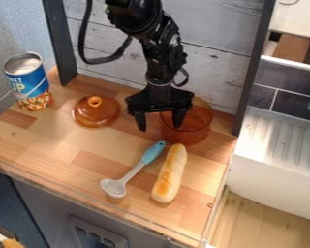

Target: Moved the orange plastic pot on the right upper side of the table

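The black gripper [160, 127] hangs down over the back right part of the wooden table, its two fingers spread apart. An orange see-through pot [191, 135] stands upright under its right side. The left finger is outside the pot, to its left, while the right finger overlaps the pot's opening; whether it touches the wall I cannot tell. Part of the pot's back rim is hidden behind the gripper.
An orange lid [96, 112] lies left of the pot, and a blue can [28, 82] stands at the far left. In front are a spoon with a blue handle [153, 152] and a bread loaf [170, 173]. A dark post [253, 72] rises behind right.
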Controlling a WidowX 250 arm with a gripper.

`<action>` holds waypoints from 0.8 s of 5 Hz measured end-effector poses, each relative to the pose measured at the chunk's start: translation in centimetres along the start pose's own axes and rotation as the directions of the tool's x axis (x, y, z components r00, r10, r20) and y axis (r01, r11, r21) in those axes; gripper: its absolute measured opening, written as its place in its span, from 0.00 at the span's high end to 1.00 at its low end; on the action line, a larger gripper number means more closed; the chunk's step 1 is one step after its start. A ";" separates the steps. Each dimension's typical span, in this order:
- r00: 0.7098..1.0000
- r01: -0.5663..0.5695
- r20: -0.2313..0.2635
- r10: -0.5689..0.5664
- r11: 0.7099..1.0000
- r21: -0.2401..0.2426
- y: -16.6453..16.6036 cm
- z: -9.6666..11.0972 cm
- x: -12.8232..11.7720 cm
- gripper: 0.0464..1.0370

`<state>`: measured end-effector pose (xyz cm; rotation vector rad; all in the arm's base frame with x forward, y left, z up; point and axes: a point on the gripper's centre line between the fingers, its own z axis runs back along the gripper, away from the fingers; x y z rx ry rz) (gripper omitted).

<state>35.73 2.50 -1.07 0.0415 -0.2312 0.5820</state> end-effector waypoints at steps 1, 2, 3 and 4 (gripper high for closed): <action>1.000 -0.005 0.030 0.006 0.999 -0.036 -0.2 2.6 0.4 0.03; 0.995 -0.005 0.098 0.010 0.998 -0.059 0.2 5.3 0.7 0.04; 0.995 -0.007 0.101 0.014 0.998 -0.062 0.2 5.5 0.8 0.04; 0.995 -0.008 0.101 0.014 0.998 -0.061 0.2 5.5 0.8 0.04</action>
